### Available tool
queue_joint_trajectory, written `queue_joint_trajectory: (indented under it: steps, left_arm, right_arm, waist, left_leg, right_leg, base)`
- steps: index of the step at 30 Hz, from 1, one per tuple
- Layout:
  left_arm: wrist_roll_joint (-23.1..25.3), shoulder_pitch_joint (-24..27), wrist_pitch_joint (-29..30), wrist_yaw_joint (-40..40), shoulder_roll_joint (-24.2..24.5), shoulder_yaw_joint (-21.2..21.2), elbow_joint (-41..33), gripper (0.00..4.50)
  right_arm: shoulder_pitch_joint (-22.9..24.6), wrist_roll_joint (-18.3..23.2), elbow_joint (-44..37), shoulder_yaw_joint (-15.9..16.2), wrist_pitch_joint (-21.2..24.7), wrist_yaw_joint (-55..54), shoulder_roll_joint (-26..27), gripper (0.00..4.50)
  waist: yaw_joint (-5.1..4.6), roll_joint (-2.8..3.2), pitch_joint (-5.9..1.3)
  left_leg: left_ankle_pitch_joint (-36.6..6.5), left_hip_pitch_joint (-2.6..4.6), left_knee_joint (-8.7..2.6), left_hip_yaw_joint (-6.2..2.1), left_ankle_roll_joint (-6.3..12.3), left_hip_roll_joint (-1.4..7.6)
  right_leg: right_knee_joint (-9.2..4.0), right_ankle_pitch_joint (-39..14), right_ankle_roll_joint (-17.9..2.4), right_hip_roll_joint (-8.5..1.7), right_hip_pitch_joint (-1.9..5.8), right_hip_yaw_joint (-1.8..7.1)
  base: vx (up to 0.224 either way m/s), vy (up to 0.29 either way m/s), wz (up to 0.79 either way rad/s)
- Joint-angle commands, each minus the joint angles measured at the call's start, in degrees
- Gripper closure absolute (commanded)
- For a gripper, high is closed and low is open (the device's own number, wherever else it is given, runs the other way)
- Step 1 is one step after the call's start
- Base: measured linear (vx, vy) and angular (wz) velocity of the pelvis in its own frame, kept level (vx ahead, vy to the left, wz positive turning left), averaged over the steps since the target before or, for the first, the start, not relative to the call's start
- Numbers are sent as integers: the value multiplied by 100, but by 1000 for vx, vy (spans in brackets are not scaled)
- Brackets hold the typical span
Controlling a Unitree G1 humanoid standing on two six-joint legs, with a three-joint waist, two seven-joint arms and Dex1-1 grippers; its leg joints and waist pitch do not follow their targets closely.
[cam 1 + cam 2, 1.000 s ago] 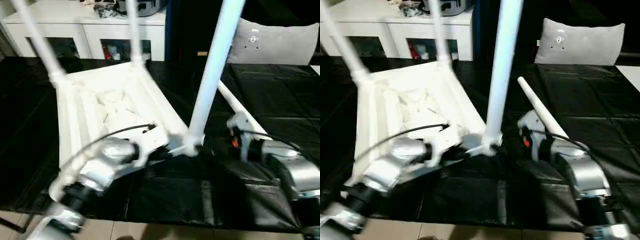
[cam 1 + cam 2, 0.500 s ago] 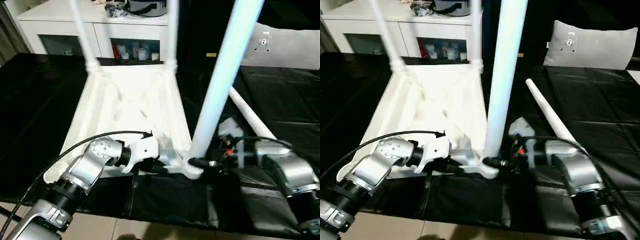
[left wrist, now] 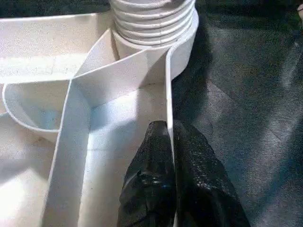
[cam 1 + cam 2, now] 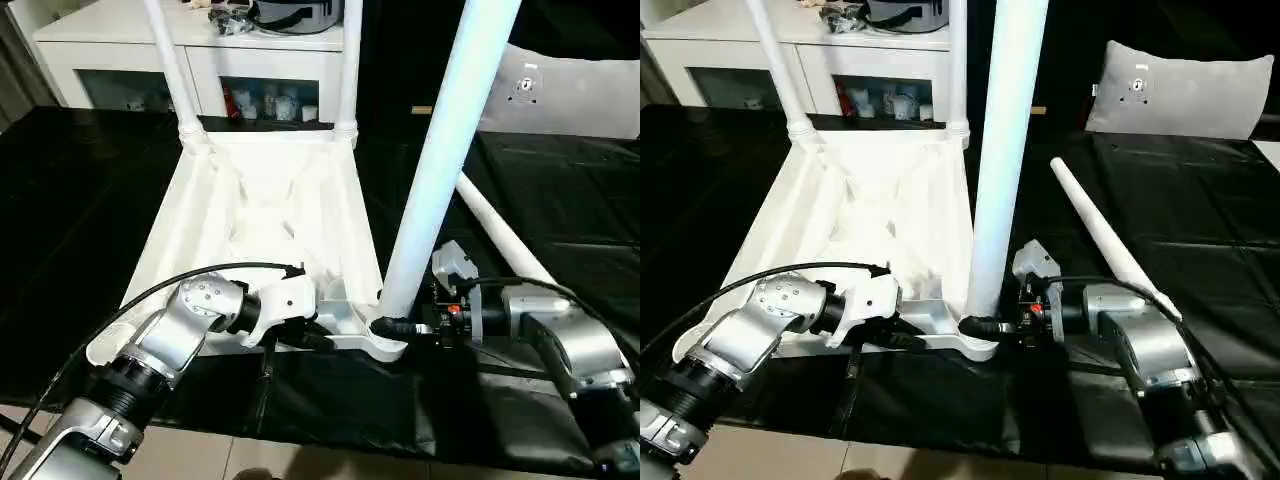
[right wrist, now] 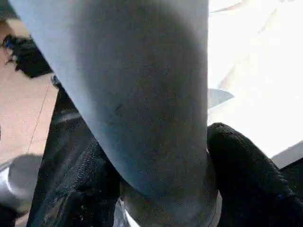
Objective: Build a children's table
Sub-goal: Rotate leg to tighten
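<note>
Left claw (image 3: 169, 142) is pinching the upturned table top's (image 4: 250, 200) edge wall; right claw (image 4: 395, 326) is clasping the standing leg's (image 4: 440, 150) base.

Table top (image 4: 265, 215): one, ribbed underside up.
Legs standing in corner sockets: three, one (image 4: 445, 150) between the right claw's (image 4: 400, 327) fingers, two (image 4: 170, 60) beyond the left claw (image 4: 315, 340).
Loose leg (image 4: 1100, 235): one, behind the right claw.
Claws: two.
Cushion (image 4: 1180, 95): one.
Cabinet (image 4: 120, 60): one.
</note>
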Motion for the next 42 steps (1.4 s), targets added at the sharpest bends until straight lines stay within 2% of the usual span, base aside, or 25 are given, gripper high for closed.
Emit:
queue_joint_trajectory:
  steps: [1, 2, 4, 5, 6, 7, 8, 9, 10, 12, 15, 17, 19, 20, 22, 24, 26, 29, 30, 32, 35, 39, 40, 42]
  left_arm:
    - [-10, 45, 376, 237, -156, 22, -218, 450]
    - [-10, 45, 376, 237, -156, 22, -218, 450]
    - [-108, 98, 1018, 696, -401, 213, -479, 450]
    - [-104, 108, 1306, 995, -555, 306, -593, 450]
    - [-84, 85, 1773, 1597, -891, 510, -680, 450]
    - [-82, 83, 1799, 1631, -910, 521, -684, 450]
    - [-72, 56, 1975, 1908, -1089, 614, -688, 450]
    - [-26, 11, 2086, 2315, -1342, 734, -635, 450]
    - [28, -43, 2077, 2640, -1552, 797, -548, 450]
    - [108, -139, 2006, 3035, -1843, 828, -371, 450]
    - [196, -211, 1985, 3173, -2008, 743, -263, 450]
    - [312, -220, 2069, 3146, -1963, 632, -338, 450]
    - [322, -203, 2140, 3166, -1946, 644, -397, 450]
    - [354, -187, 2150, 3165, -1886, 630, -433, 450]
    - [440, -165, 2135, 3189, -1776, 565, -461, 450]
    - [487, -161, 1918, 3183, -1668, 496, -383, 450]
    - [530, -157, 1658, 3146, -1603, 448, -313, 450]
    - [554, -121, 1423, 2971, -1476, 372, -234, 450]
    - [515, -79, 1294, 2758, -1352, 331, -194, 450]
    - [451, -57, 1234, 2570, -1263, 320, -175, 450]
    - [395, -49, 1129, 2393, -1173, 273, -157, 450]
    - [240, -25, 560, 1387, -700, 2, -99, 450]
    - [233, -23, 530, 1319, -669, -16, -103, 450]
    - [198, -23, 241, 686, -355, -186, -106, 450]
  right_arm:
    - [142, 316, -243, -3, 460, -252, 237, 203]
    - [142, 316, -243, -3, 460, -252, 237, 204]
    - [208, 195, -249, -230, 636, -1093, 580, 204]
    - [199, 62, -190, -363, 648, -1612, 783, 204]
    - [128, -178, -27, -558, 639, -2416, 1083, 204]
    - [124, -191, -17, -569, 638, -2461, 1099, 204]
    - [79, -314, 69, -631, 610, -2809, 1225, 206]
    - [19, -487, 187, -713, 557, -3306, 1404, 206]
    - [-28, -598, 258, -794, 537, -3732, 1570, 206]
    - [-118, -689, 395, -965, 470, -4369, 1841, 206]
    - [-169, -668, 462, -1040, 364, -4612, 2002, 206]
    - [-118, -593, 309, -1043, 418, -4551, 2092, 155]
    - [-99, -585, 247, -1059, 460, -4557, 2124, 140]
    - [-76, -581, 190, -1053, 446, -4499, 2106, 137]
    - [-24, -547, 74, -1068, 403, -4403, 2044, 125]
    - [67, -415, -159, -1056, 470, -4169, 1880, 95]
    - [124, -348, -282, -1024, 480, -3975, 1739, 90]
    - [181, -253, -405, -1001, 523, -3604, 1454, 59]
    - [218, -157, -505, -970, 595, -3164, 1162, 54]
    - [244, -105, -571, -889, 624, -2781, 919, 36]
    - [258, -92, -615, -797, 620, -2485, 732, 12]
    - [75, -189, -427, -503, 479, -1753, 225, 3]
    - [59, -194, -409, -486, 463, -1712, 205, 3]
    - [-97, -149, -242, -293, 362, -1133, -20, 3]
  waist:
    - [-12, -28, -353]
    - [-27, -31, -346]
    - [-45, -19, -321]
    - [-75, -25, -304]
    - [-125, -20, -300]
    - [-159, -20, -295]
    - [-218, -32, -288]
    - [-293, -31, -292]
    - [-351, -52, -295]
    - [-412, -56, -294]
    - [-413, -63, -322]
    - [-397, -35, -340]
    - [-395, -26, -346]
    - [-396, -5, -354]
    - [-401, -16, -345]
    - [-392, -26, -330]
    - [-394, -43, -333]
    - [-376, -45, -317]
    - [-366, -30, -316]
    - [-351, -42, -315]
    - [-333, -43, -319]
    - [-298, -29, -330]
    - [-285, -32, -330]
    - [-272, -31, -322]
  left_leg:
    - [-842, 40, -367, -92, 296, 311]
    - [-869, 45, -380, -88, 279, 317]
    - [-1017, 55, -400, -90, 197, 312]
    - [-1163, 67, -414, -99, 95, 311]
    - [-1271, 63, -427, -108, -2, 288]
    - [-1245, 31, -437, -125, -38, 273]
    - [-1334, 24, -459, -141, -68, 257]
    - [-1345, 23, -447, -141, -48, 245]
    - [-1268, 5, -426, -127, -25, 225]
    - [-1155, -10, -411, -117, 29, 200]
    - [-978, 4, -380, -94, 183, 188]
    - [-812, -17, -388, -107, 231, 223]
    - [-769, -16, -387, -108, 244, 236]
    - [-728, -16, -383, -111, 257, 243]
    - [-781, -6, -382, -97, 286, 240]
    - [-847, -9, -383, -92, 301, 234]
    - [-856, -16, -388, -96, 304, 238]
    - [-956, -1, -386, -92, 304, 235]
    - [-967, 1, -388, -94, 299, 240]
    - [-1000, 8, -390, -95, 316, 254]
    - [-944, 7, -380, -89, 334, 255]
    - [-866, 3, -367, -89, 361, 256]
    - [-882, 14, -369, -88, 360, 258]
    - [-937, 14, -369, -83, 351, 260]
  right_leg:
    - [-425, -1179, -1053, -500, 300, 286]
    - [-430, -1215, -1045, -493, 294, 292]
    - [-460, -1507, -995, -501, 285, 295]
    - [-488, -1781, -959, -514, 265, 294]
    - [-516, -2069, -876, -517, 281, 281]
    - [-514, -2134, -836, -513, 297, 267]
    - [-558, -2408, -693, -510, 314, 235]
    - [-588, -2463, -640, -515, 311, 242]
    - [-599, -2388, -639, -501, 304, 249]
    - [-625, -2395, -580, -483, 293, 248]
    - [-628, -2210, -534, -467, 277, 269]
    - [-560, -1724, -635, -447, 298, 264]
    - [-527, -1441, -731, -448, 305, 268]
    - [-498, -1190, -834, -450, 311, 269]
    - [-502, -1078, -894, -451, 320, 273]
    - [-524, -1217, -868, -454, 325, 274]
    - [-521, -1297, -824, -461, 337, 275]
    - [-569, -1621, -710, -461, 326, 274]
    - [-569, -1665, -705, -462, 314, 276]
    - [-563, -1633, -716, -459, 314, 279]
    - [-538, -1497, -805, -459, 307, 277]
    - [-518, -1377, -859, -470, 313, 283]
    - [-522, -1402, -873, -471, 306, 280]
    - [-521, -1490, -891, -474, 300, 281]
  base:
    - [0, 0, 0]
    - [0, 0, 0]
    - [0, 0, 0]
    - [0, 0, 0]
    - [0, 0, 0]
    - [0, 0, 0]
    - [0, 0, 0]
    - [0, 0, 0]
    - [0, 0, 0]
    - [0, 0, 0]
    - [0, 0, 0]
    - [0, 0, 0]
    - [0, 0, 0]
    - [0, 0, 0]
    - [0, 0, 0]
    - [0, 0, 0]
    - [0, 0, 0]
    - [0, 0, 0]
    - [0, 0, 0]
    - [0, 0, 0]
    - [0, 0, 0]
    - [0, 0, 0]
    - [0, 0, 0]
    - [0, 0, 0]
